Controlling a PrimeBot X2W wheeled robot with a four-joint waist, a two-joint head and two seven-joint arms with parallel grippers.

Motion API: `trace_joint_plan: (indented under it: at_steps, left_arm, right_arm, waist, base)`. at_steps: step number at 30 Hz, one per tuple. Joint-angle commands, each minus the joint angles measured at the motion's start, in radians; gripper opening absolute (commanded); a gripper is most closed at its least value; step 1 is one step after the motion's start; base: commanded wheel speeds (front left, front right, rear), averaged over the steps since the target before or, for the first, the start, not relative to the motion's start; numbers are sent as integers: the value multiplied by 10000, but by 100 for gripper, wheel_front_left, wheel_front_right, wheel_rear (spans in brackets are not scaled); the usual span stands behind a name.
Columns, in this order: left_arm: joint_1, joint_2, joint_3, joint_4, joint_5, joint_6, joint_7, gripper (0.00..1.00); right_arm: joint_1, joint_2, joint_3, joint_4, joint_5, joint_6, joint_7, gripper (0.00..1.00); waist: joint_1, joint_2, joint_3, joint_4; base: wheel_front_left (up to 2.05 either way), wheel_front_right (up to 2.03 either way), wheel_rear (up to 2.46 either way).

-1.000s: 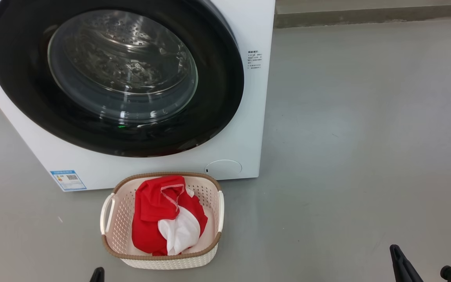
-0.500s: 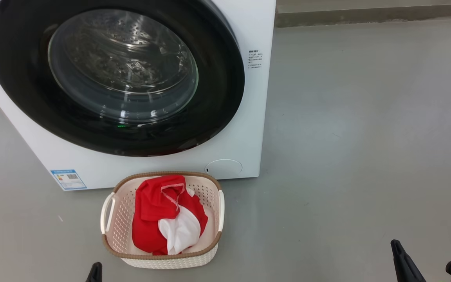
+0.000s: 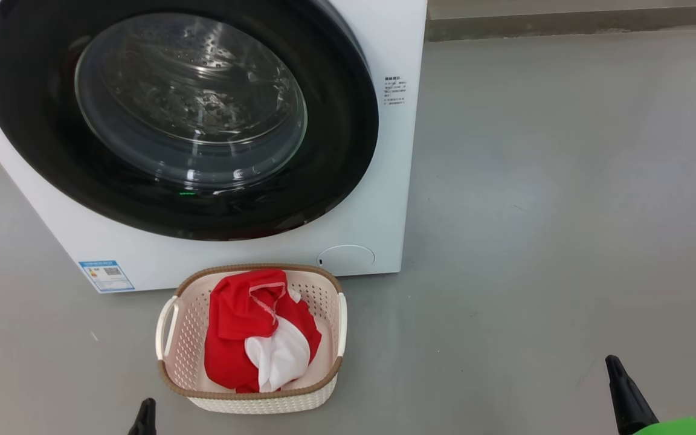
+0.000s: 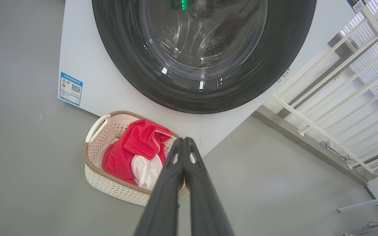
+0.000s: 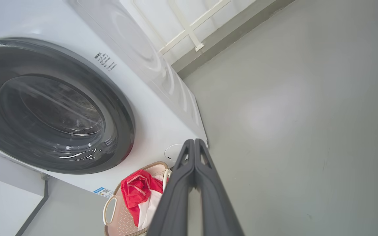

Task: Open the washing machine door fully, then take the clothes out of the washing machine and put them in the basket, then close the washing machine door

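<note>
Clothes [image 3: 233, 329] inside cream basket [image 3: 263, 403]

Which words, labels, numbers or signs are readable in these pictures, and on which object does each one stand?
No text can be quoted; all of it is too small or blurred.
Blue label with a square code, low on the big white front-loading washing machine: unreadable.
Block of small grey print, same white front, right of the round black-rimmed glass door: unreadable.
Cream perforated plastic basket and red-and-white clothes: no text visible.
</note>
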Motion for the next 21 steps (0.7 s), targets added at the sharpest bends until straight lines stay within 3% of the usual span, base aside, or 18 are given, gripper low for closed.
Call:
trace_joint_plan:
  at_steps: [1, 21]
  left_arm:
    - [-420, 77, 175, -194, -304, -26, 79, 0]
    - [-858, 61, 261, -113, -2547, -37, 655, 0]
  right_arm:
    - [-468, -89, -23, -275, 274, -4, 51, 0]
    - [-877, 19, -132, -399, 2128, -6, 641, 0]
  waist:
    - [-1, 0, 1, 2]
    - [-1, 0, 23, 30]
  base:
    - [0, 0, 0]
    - [0, 0, 0]
